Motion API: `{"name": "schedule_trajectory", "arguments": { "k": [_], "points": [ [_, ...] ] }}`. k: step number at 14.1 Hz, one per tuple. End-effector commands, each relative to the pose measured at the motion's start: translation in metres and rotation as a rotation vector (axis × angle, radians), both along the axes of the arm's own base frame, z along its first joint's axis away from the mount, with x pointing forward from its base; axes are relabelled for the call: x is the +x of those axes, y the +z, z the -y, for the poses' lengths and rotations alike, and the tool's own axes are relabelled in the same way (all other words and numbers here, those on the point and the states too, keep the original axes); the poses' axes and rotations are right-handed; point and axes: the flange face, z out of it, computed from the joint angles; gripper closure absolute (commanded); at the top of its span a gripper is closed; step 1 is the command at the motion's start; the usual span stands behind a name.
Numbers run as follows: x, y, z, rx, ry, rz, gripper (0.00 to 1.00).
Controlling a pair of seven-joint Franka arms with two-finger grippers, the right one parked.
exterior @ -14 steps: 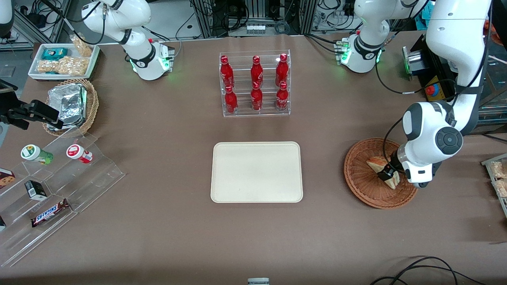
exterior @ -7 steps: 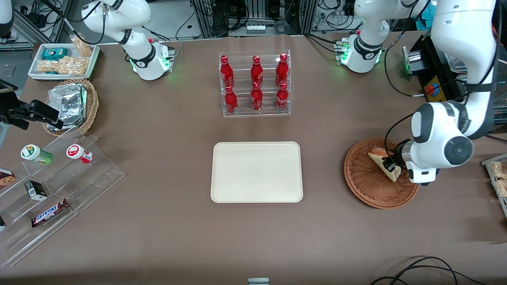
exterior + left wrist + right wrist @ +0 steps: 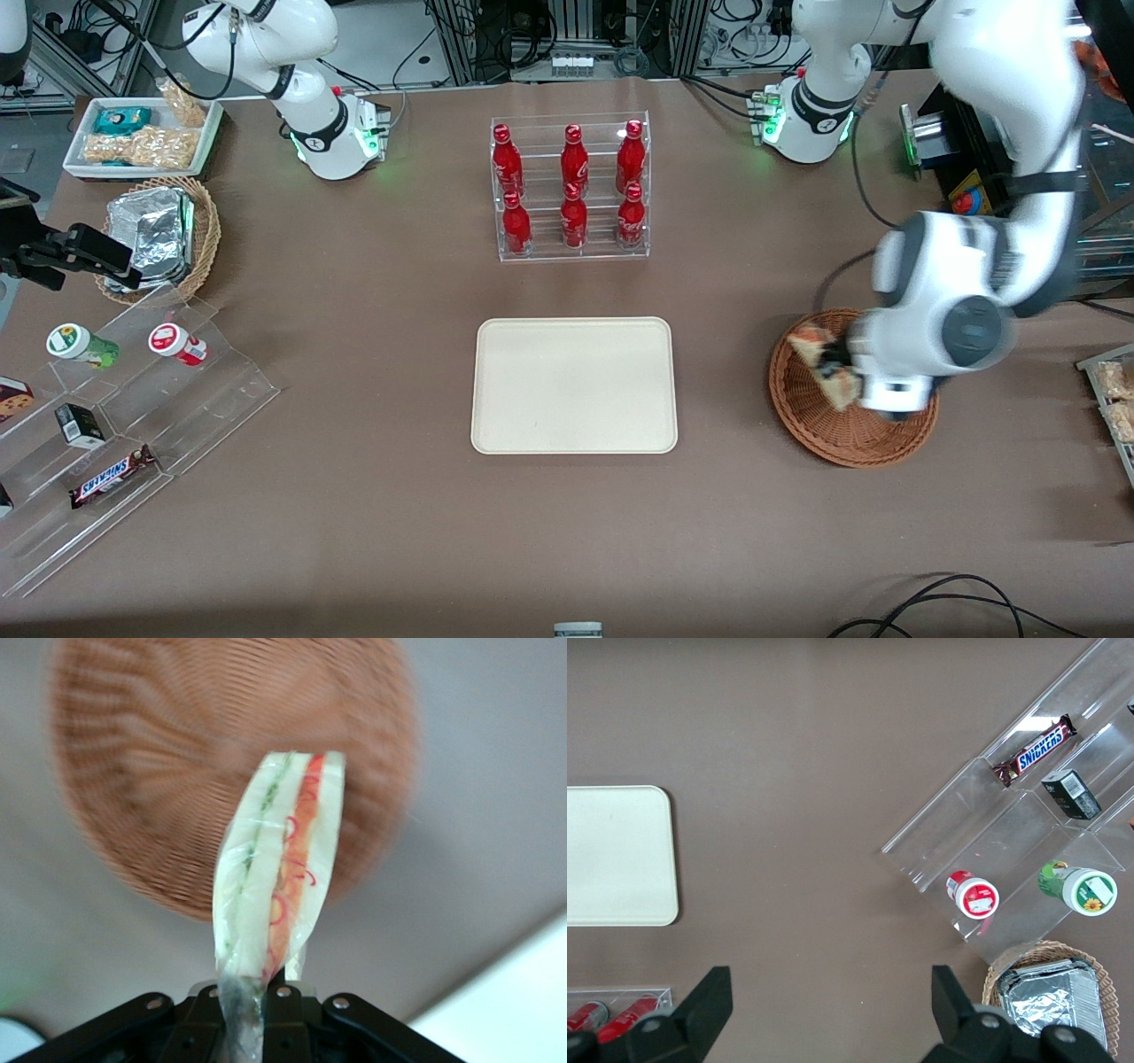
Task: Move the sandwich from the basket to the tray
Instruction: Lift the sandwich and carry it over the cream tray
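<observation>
Table: brown mat, tray (image 3: 574, 385) bare.
Gripper (image 3: 266, 992): clamped on wrapped sandwich (image 3: 279, 873).
Change: sandwich lifted off basket (image 3: 828, 425), arm swinging trayward; transfer begun.

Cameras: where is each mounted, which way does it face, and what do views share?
Front view: high, facing both arms; gripper holds sandwich above basket.
Left wrist view: looks down past jaws shut on sandwich at basket.
Right wrist view: looks down at tray; parked jaws show.
Shared: tray, front and right wrist.
</observation>
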Motion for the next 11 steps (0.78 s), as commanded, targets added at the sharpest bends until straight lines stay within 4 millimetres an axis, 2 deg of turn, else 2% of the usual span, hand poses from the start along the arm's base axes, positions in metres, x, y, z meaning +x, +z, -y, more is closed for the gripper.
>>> {"name": "schedule_trajectory", "arguments": {
  "k": [1, 3, 4, 6, 9, 11],
  "points": [
    [-0.007, -0.015, 0.098, -0.022, -0.251, 0.088, 0.95],
    [-0.007, -0.027, 0.139, -0.066, -0.375, 0.136, 0.92],
    [-0.012, -0.032, 0.175, -0.089, -0.447, 0.166, 0.91],
    [-0.020, -0.050, 0.229, -0.117, -0.486, 0.191, 0.91],
    [-0.025, -0.070, 0.288, -0.128, -0.432, 0.218, 0.91],
    [-0.035, -0.081, 0.313, -0.124, -0.430, 0.223, 0.91]
  ]
}}
